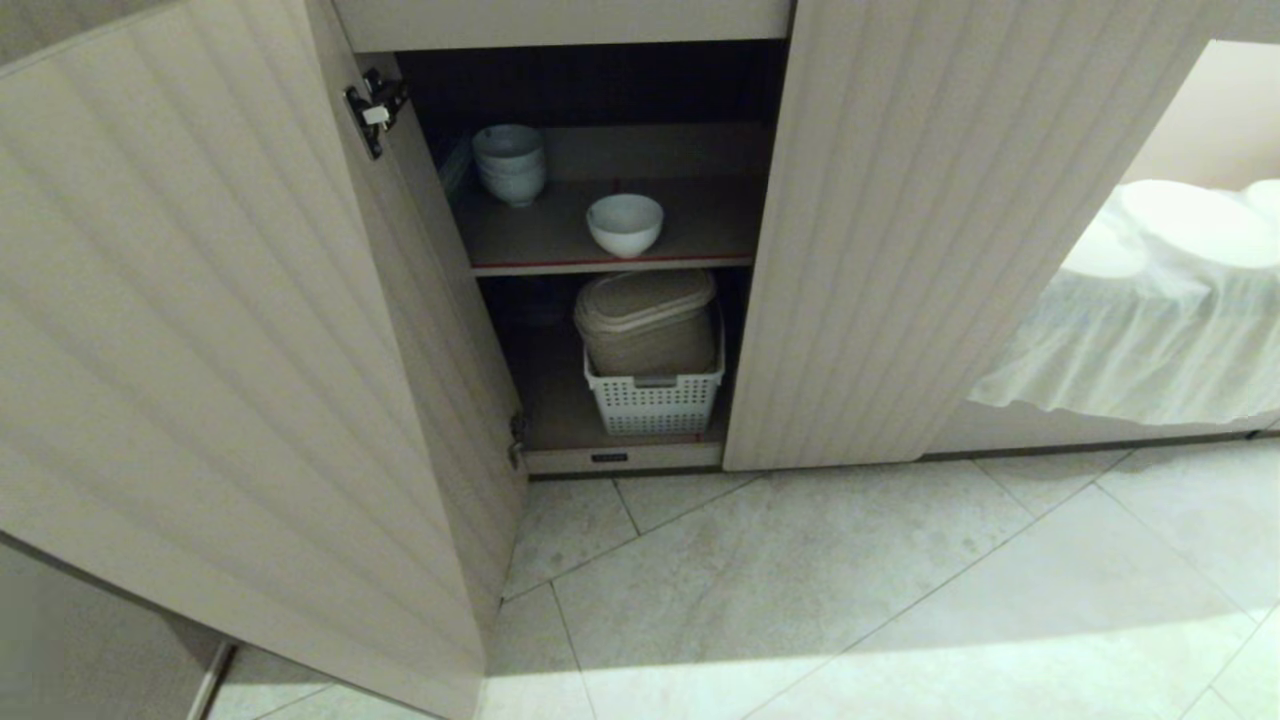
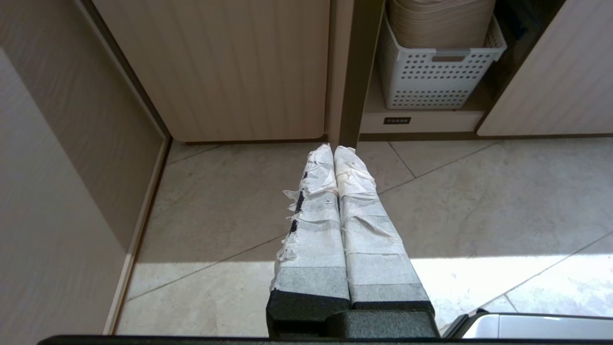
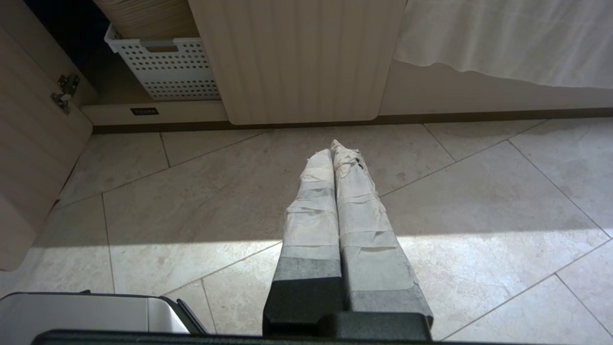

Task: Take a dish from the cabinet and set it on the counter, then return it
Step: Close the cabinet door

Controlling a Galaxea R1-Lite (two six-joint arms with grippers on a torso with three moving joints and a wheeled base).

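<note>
White dish (image 1: pixel 625 224) upright, upper shelf, open cabinet (image 1: pixel 880 230)

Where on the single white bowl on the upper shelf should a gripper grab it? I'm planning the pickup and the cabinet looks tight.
Probably the near rim of the single white bowl, one finger inside and one outside. It stands upright, mouth up, near the shelf's front edge. Come straight in from the front through the cabinet opening: the stack of bowls stands behind on the left, and the shelf space above looks low.

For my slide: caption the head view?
Open cabinet: lone white bowl on upper shelf, basket below; no hand visible.
</note>
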